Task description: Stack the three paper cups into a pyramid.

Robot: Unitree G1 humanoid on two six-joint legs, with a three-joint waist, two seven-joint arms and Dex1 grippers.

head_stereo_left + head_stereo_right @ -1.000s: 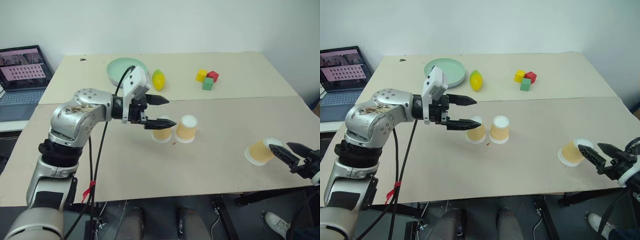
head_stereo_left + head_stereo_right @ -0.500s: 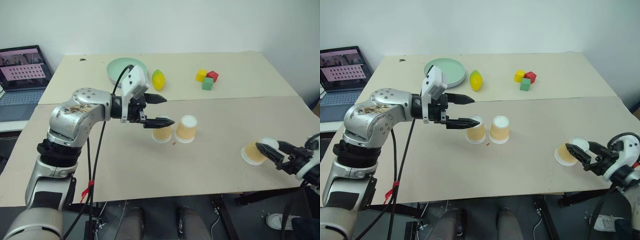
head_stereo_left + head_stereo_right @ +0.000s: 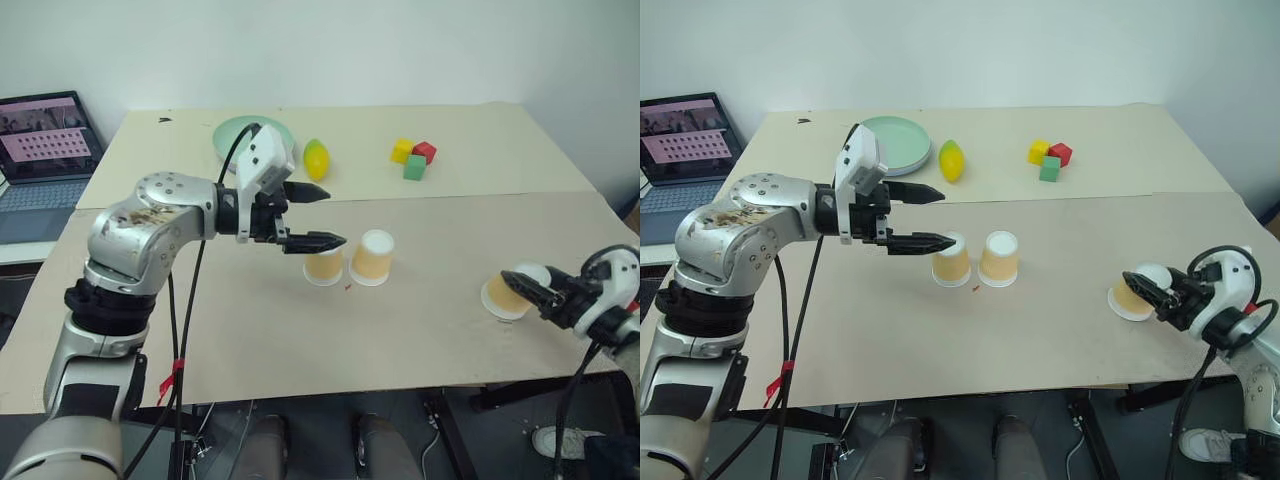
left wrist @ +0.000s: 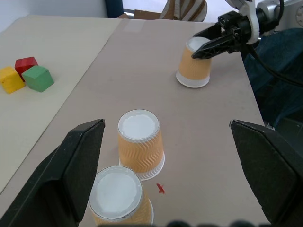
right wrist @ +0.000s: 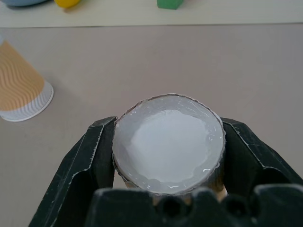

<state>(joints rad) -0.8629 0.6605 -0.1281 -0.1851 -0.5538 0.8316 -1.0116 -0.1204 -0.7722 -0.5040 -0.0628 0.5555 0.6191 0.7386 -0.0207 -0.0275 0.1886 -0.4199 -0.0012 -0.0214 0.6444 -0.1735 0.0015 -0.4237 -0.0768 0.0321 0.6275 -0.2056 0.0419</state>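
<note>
Pinching lone cup [image 5: 168, 142] w/ right claw [image 3: 533, 291]; left claw [image 3: 312, 216] spread above cup pair [image 3: 350, 258].

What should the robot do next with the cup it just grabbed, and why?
Probably lift it. The right gripper has its fingers shut around the lone upside-down cup, which looks to be on the table. The other two cups stand upside down side by side in the middle, nothing on top, so this one likely goes over there.
</note>
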